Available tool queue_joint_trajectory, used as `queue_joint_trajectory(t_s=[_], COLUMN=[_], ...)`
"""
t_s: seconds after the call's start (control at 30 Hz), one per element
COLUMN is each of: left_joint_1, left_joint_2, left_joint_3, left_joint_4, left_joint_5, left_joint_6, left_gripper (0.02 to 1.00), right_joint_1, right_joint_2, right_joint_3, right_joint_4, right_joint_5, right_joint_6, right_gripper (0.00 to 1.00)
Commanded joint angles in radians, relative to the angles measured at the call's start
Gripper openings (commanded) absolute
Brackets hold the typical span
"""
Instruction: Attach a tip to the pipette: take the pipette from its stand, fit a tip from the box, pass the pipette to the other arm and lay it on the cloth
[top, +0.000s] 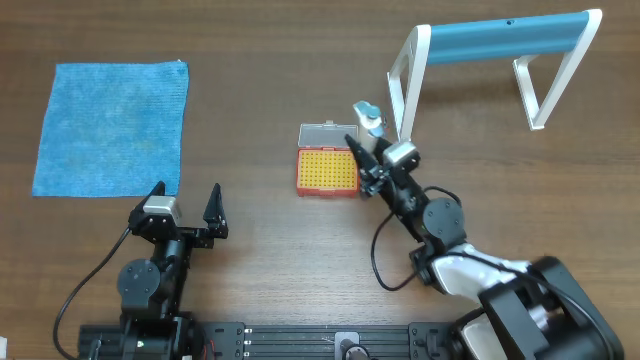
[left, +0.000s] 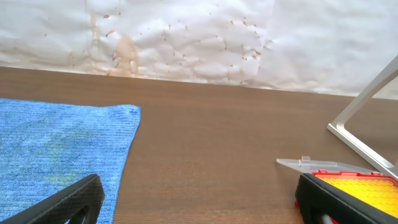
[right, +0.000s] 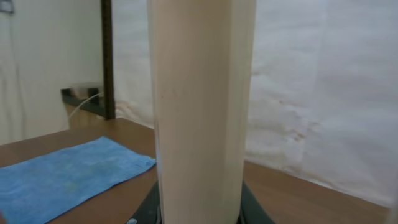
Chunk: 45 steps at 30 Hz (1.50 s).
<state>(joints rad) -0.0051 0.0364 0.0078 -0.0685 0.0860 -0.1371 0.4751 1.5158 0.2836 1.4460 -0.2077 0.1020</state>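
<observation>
My right gripper (top: 368, 158) is shut on the pipette (top: 368, 116), holding it upright just right of the tip box (top: 326, 170). The pipette's cream body (right: 200, 106) stands close in front of the right wrist camera; its lower end is hidden. The box holds orange racks of tips, and its clear lid (top: 324, 133) lies open behind it. The blue cloth (top: 112, 128) lies flat at the far left. My left gripper (top: 188, 194) stands open and holds nothing, just below the cloth's near right corner. The left wrist view takes in the cloth (left: 56, 155) and the tip box (left: 357, 186).
The white stand with a blue top bar (top: 500, 40) stands at the back right, its leg (left: 367, 115) showing in the left wrist view. Bare brown table (top: 250, 230) lies between the arms. A white papered wall (left: 199, 37) closes the far side.
</observation>
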Motion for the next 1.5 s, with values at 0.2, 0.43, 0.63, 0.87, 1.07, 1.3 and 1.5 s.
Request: queue_joint_trajectory(t_s=[0.2,0.43,0.63,0.87,1.07,1.3,1.5], left_joint_1=[-0.002,-0.002,-0.002,-0.002,-0.002,-0.002,-0.002], left_joint_2=[-0.003,-0.003,-0.003,-0.003,-0.003,-0.003,-0.003], left_joint_3=[-0.002,-0.002,-0.002,-0.002,-0.002,-0.002,-0.002], left_joint_4=[-0.007,-0.007,-0.007,-0.007,-0.007,-0.007,-0.007], left_joint_5=[-0.008,-0.008,-0.008,-0.008,-0.008,-0.008,-0.008], left_joint_6=[-0.012,-0.012,-0.012,-0.012,-0.012,-0.012,-0.012], left_gripper=[0.996,0.996,0.996,0.996,0.996,0.996,0.996], right_joint_1=[0.037,0.047,0.047,0.046,0.047,0.046,0.045], right_joint_2=[0.153,0.239,0.277,0.313,0.351,0.377,0.383], right_joint_3=[0.164,0.207,0.210,0.211,0.249,0.267,0.267], right_joint_4=[0.015,0.015,0.015,0.015,0.016,0.014,0.015], right_joint_5=[-0.045,-0.045,-0.045,-0.045,-0.045,-0.045,-0.044], right_joint_6=[0.091,0.149,0.149,0.148,0.148,0.148,0.148], right_gripper=[0.080,0.080,0.080,0.082,0.080,0.080,0.080])
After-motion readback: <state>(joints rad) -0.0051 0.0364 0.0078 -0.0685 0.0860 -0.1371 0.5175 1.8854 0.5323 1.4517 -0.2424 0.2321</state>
